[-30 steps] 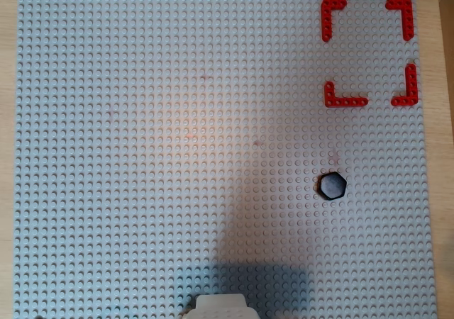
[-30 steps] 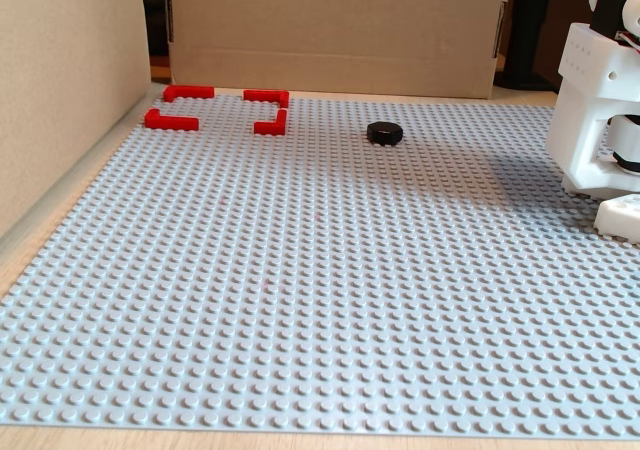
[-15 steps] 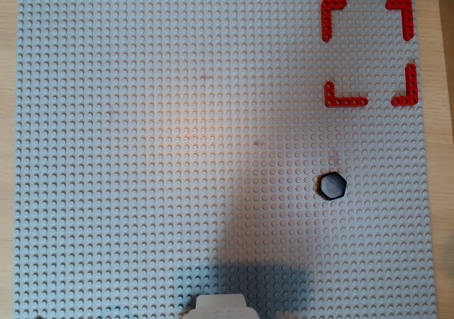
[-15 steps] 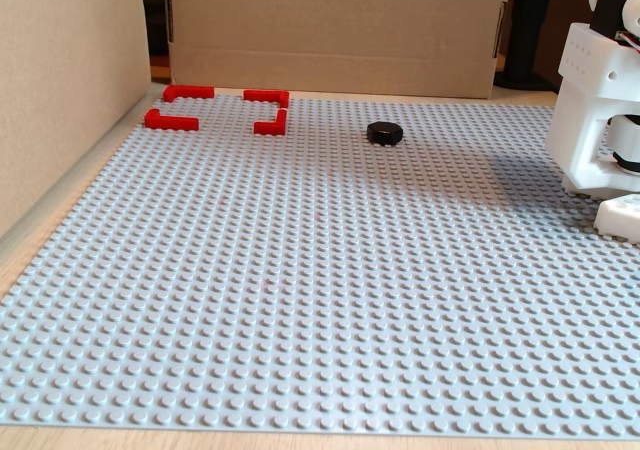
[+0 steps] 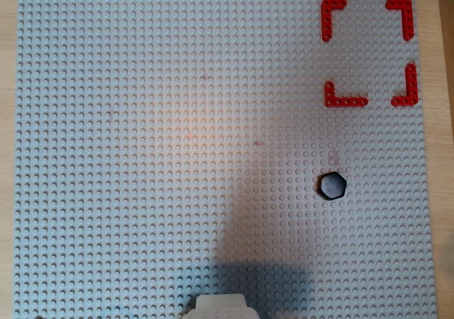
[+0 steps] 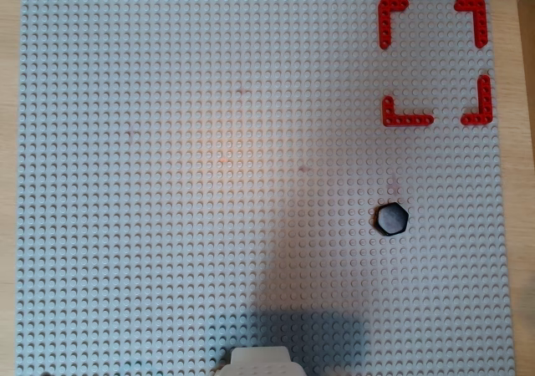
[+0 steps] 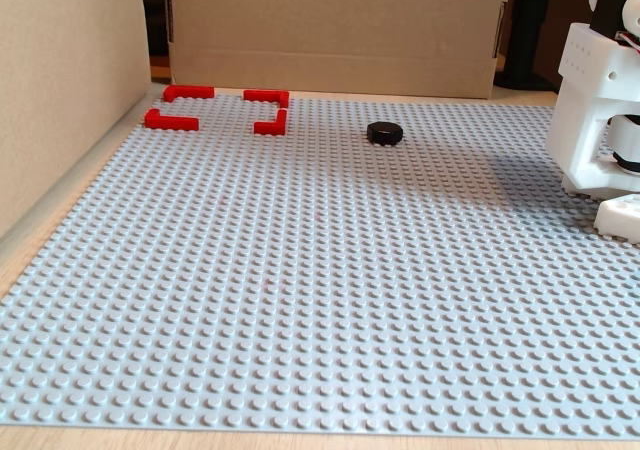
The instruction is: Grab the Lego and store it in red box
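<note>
Baseplate (image 5: 177,156) of grey studs covers nearly the whole counter (image 5: 7,156), whose pale wood shows only as a thin margin round the edges in both overhead views.

The Lego (image 5: 331,185) sits flat on the studs, a small black hexagon with its plain black face up. In both overhead views (image 6: 390,218) it lies in the right half of the plate, a little below the middle. In the fixed view (image 7: 384,132) it appears as a low dark puck toward the far edge, right of centre.

The red box (image 5: 333,10) occupies the upper right corner of the plate in both overhead views (image 6: 393,12): four flat red L-shaped corner pieces marking a square, with gaps between them. The black piece lies outside that square, below its lower left corner piece and clearly apart from it. In the fixed view the box (image 7: 270,98) sits at the far left, and the Lego rests to its right, near but not touching.

The robot arm's white gripper end shows at the right edge of the fixed view; a white part of it (image 5: 220,306) pokes in at the bottom edge of both overhead views, casting a shadow on the studs. The end effector appears only in part, so I cannot tell whether it is open or closed.

Brown cardboard walls (image 7: 330,30) stand behind the plate and along its left side in the fixed view.
</note>
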You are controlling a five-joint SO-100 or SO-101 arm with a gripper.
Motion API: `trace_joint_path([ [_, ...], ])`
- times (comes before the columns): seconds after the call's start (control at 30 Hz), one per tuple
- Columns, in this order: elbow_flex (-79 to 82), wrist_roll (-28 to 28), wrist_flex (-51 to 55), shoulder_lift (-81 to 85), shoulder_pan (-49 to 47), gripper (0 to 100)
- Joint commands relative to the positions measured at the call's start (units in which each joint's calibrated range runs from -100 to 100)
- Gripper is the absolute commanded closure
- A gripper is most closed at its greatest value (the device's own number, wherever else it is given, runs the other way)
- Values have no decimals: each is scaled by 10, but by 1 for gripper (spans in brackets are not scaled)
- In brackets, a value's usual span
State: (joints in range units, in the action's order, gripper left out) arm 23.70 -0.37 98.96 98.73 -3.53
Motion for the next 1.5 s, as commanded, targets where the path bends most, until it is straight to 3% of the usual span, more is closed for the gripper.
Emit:
trace_joint_path([
  [0.0,0,1,-1,5,-2,98],
  [1.47,-3,4,-2,-6,-5,97],
])
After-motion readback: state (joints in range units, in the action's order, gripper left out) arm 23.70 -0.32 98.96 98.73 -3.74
